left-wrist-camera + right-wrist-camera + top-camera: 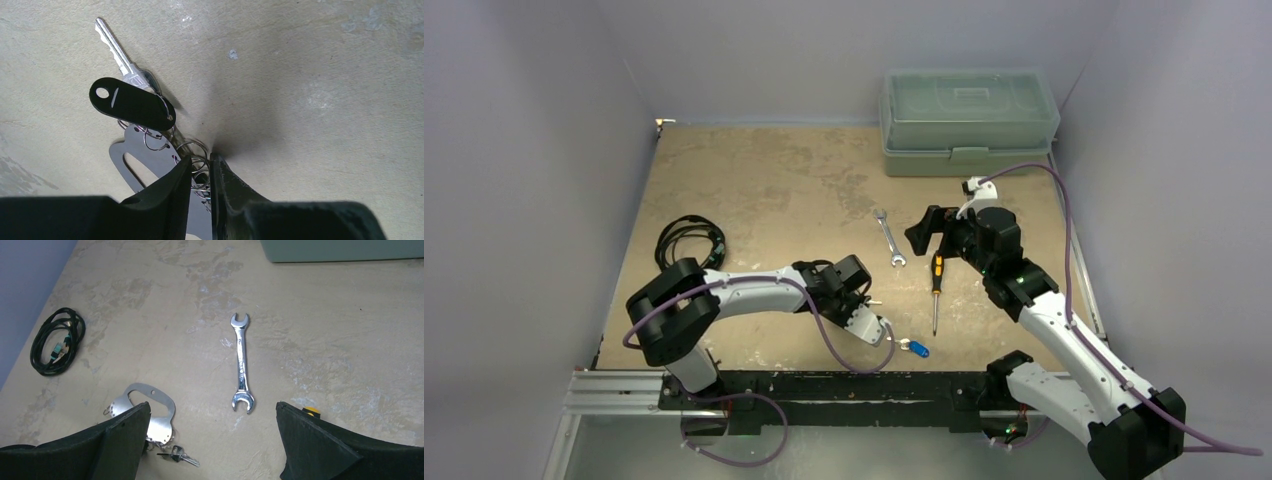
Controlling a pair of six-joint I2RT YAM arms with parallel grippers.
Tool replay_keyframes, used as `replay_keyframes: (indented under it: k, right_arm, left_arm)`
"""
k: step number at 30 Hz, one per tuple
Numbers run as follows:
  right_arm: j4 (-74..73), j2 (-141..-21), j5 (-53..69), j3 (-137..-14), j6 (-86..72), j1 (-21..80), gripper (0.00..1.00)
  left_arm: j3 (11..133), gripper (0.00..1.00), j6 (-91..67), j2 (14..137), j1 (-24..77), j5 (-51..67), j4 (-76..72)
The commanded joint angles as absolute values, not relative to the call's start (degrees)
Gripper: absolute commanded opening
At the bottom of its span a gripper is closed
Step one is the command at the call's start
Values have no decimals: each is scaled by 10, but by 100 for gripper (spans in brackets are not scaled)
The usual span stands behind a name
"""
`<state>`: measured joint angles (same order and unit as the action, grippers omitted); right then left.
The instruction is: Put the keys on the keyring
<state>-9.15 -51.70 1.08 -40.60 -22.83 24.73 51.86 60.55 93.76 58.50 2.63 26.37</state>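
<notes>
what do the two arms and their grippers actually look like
The left arm and right arm both have white shells over chunky black joints. A purple cable loops loosely along each. The left gripper and right gripper have matte black, wedge-shaped fingers. A small green light glows on the right arm.

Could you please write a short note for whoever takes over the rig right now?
Left claw: shut on the split rings of the keyring, low over the table.
Right claw: open, empty, raised near the wrench.
Done: a silver key and a black tag seem to hang on the keyring.
Left: the blue key lies loose near the front edge and needs attaching.
</notes>
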Motion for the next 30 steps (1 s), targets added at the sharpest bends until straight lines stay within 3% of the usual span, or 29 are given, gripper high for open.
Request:
replay_keyframes:
  k: [1, 23, 30]
  right_arm:
    - [-70, -515, 20, -415, -216, 247, 99]
    - [-70, -512, 39, -414, -214, 248, 99]
    - [-71, -509, 39, -412, -214, 247, 99]
  left_arm:
    - [537, 18, 619, 955, 581, 31, 292]
    - [557, 0, 618, 1038, 581, 32, 326]
    - [584, 0, 603, 1056, 573, 79, 355]
